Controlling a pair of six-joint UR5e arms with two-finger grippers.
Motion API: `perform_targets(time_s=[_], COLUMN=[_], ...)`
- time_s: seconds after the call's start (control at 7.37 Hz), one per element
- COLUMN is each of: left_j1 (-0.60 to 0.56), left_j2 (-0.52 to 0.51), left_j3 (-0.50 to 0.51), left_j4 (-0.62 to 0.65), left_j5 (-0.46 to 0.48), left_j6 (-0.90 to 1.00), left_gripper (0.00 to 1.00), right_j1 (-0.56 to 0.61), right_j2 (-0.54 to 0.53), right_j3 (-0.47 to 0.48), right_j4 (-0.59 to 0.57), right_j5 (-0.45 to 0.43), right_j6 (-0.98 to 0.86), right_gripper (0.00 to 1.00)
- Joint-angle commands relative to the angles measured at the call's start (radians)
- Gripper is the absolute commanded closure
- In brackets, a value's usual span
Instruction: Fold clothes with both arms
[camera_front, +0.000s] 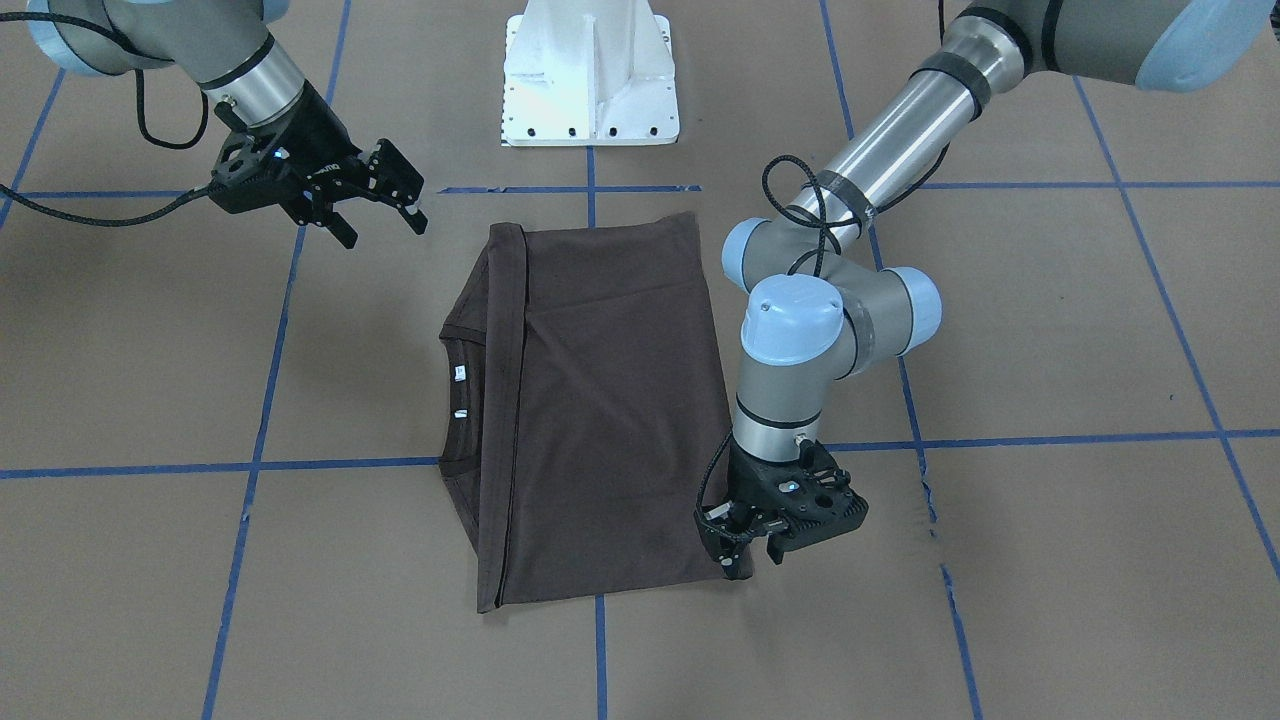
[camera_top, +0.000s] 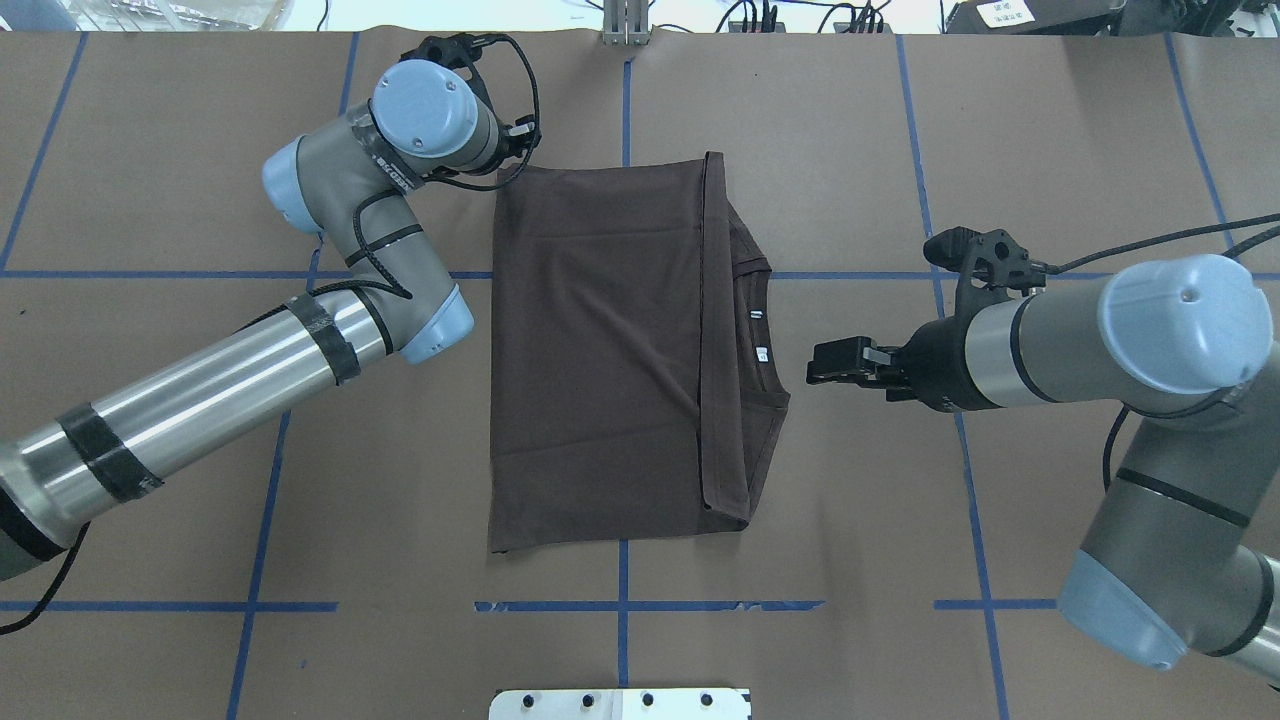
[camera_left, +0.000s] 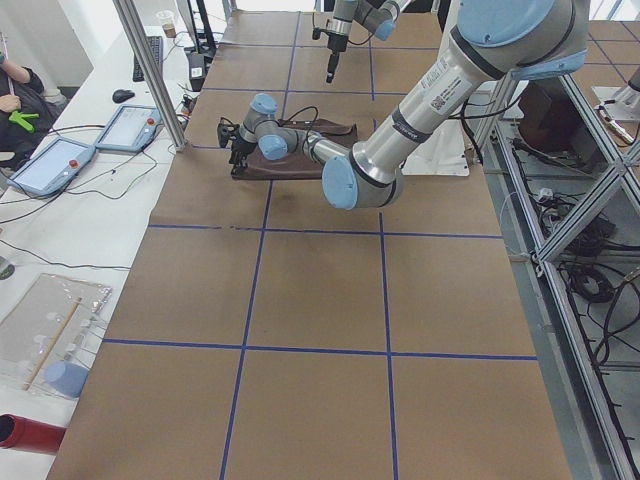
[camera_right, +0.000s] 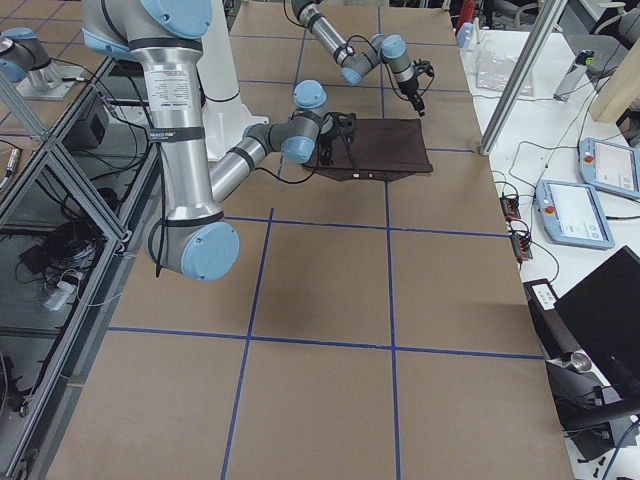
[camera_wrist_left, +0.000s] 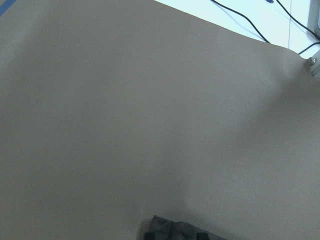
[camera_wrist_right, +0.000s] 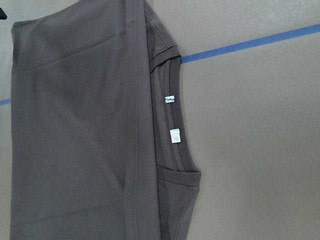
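The dark brown T-shirt (camera_top: 600, 350) lies flat on the brown paper-covered table (camera_top: 850, 130), near its middle, folded into a rough rectangle. In the overhead view its long axis runs from the near side of the table toward the far side, away from the robot. The hem edge (camera_top: 705, 330) is folded over so it forms a straight ridge along that axis, and the collar (camera_top: 760, 330) with two small white neck tags (camera_top: 757, 316) peeks out past it, pointing toward the robot's right. The fold side faces the robot's right. The fabric sits smooth, with a few shallow diagonal creases.

The left gripper (camera_front: 745, 550) stands pointing down at the far left corner of the shirt, at the edge away from the robot. Its fingers are half open and opening at the cloth's corner, and the left wrist view shows a small bunch of dark fabric at its bottom edge, so it appears to be letting go of the shirt corner.

The right gripper (camera_top: 835, 362) hovers just beside the collar edge, apart from the cloth and raised above the table, its fingers spread and holding nothing.

Blue tape lines (camera_top: 625, 100) cross the paper in a grid, and the white pedestal base (camera_front: 590, 75) stands at the robot's side of the table.
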Motion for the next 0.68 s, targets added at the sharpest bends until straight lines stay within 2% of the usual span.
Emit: perform_targets(time_s=[0.0,0.14,0.27,0.41,0.54], left_j1=[-0.04,-0.04,-0.042,-0.04,-0.04], left_j2=[0.041,0.107,0.155,0.185,0.218], left_j3=[-0.122,-0.28,-0.439,-0.542,-0.598], left_j4=[0.111,0.217,0.326,0.391,0.397], left_j5=[-0.107,-0.109,-0.111,-0.135,-0.167], left_j6=[0.054,0.087,0.11,0.112,0.112], left_gripper=[0.0,0.0,0.0,0.0,0.0], right_j1=[-0.007,-0.039,-0.074,-0.102,-0.142], right_j2=[0.124,0.22,0.331,0.403,0.416], right_j3=[-0.043,-0.054,-0.118,-0.204,-0.256], right_j4=[-0.191,-0.366,-0.488,-0.525,-0.529], right_j5=[-0.01,-0.064,-0.12,-0.126,-0.125], right_j6=[-0.078,-0.139,-0.178,-0.18,-0.183], right_gripper=[0.0,0.0,0.0,0.0,0.0])
